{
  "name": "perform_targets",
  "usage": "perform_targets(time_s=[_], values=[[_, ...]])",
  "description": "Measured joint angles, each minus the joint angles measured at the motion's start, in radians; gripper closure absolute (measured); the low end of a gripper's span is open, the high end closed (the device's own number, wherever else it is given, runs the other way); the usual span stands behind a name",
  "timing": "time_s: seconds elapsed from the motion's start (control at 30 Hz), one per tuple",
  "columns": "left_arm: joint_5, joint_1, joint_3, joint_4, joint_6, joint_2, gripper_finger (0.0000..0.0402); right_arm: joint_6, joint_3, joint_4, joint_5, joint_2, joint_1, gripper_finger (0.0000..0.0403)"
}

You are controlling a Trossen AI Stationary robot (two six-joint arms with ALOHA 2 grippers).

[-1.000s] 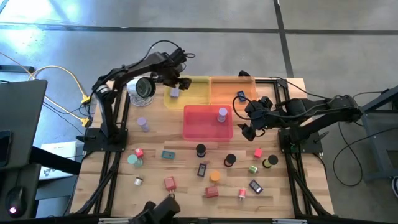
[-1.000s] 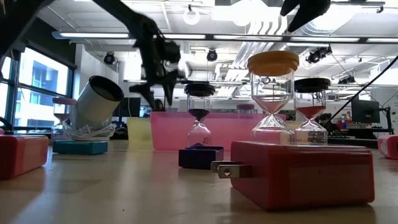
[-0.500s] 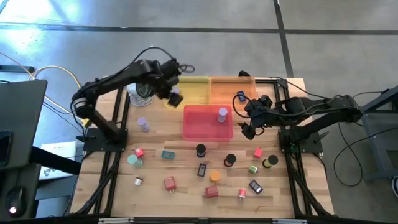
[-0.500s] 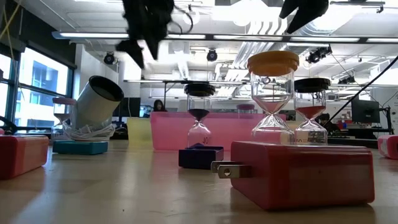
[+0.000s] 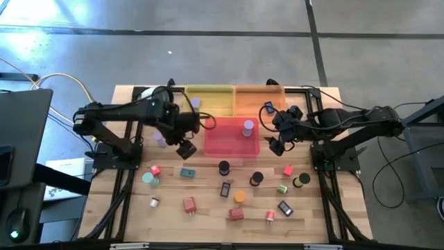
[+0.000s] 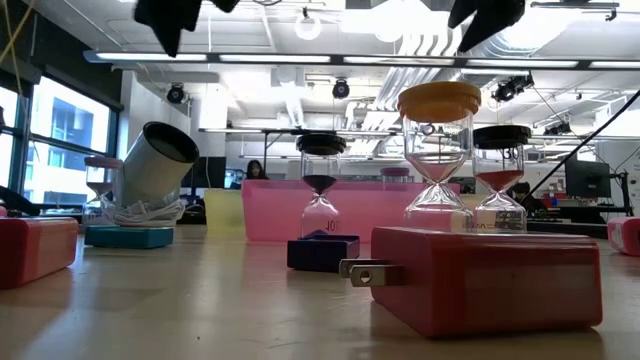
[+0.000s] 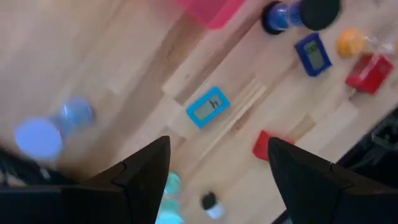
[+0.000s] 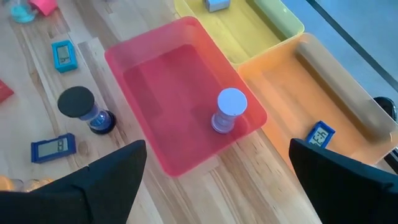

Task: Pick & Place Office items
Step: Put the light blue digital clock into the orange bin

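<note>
The left gripper (image 5: 186,147) hovers empty above the wooden table (image 5: 132,208), its two dark fingers (image 7: 143,171) spread apart, just left of the translucent pink tray (image 5: 232,136). A teal rectangular timer (image 7: 209,106) lies on the boards beneath it, a lilac-capped sand timer (image 5: 159,138) close by. The right gripper (image 5: 276,144) hangs wide open and empty beside the pink tray's right edge, where another lilac-capped sand timer (image 8: 231,109) stands inside. A blue rectangular timer (image 8: 319,134) sits in the translucent orange tray (image 8: 292,87); other small pieces are scattered over the near half of the table.
</note>
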Motion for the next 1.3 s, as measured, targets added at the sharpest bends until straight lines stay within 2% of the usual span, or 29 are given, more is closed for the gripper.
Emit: perform_targets(time_s=[0.1, 0.3, 0.6, 0.87, 0.93, 1.13, 1.3], values=[[0.000, -0.041, 0.000, -0.007, -0.120, -0.001, 0.0140, 0.000, 0.000, 0.006, 0.000, 0.000, 0.000, 0.0018], [-0.008, -0.181, 0.000, -0.001, -0.187, -0.001, 0.0140, 0.000, 0.000, 0.006, 0.000, 0.000, 0.000, 0.0018], [-0.148, -0.365, 0.000, 0.004, -0.384, 0.013, 0.0140, 0.003, 0.000, 0.006, -0.003, 0.000, 0.001, 0.0018], [-0.232, -0.488, 0.000, 0.013, -0.401, 0.044, 0.0140, 0.004, 0.000, 0.006, -0.009, 0.000, 0.001, 0.0018], [-0.266, -0.516, 0.000, 0.016, -0.341, 0.063, 0.0140, 0.004, 0.000, 0.006, -0.024, 0.000, 0.001, 0.0018], [-0.402, -0.545, 0.000, 0.010, 0.067, 0.149, 0.0140, 0.004, 0.000, 0.006, -0.034, 0.000, 0.001, 0.0018], [-0.513, -0.534, 0.000, 0.008, 0.301, 0.239, 0.0140, 0.014, 0.000, 0.006, -0.049, 0.000, 0.001, 0.0018]])
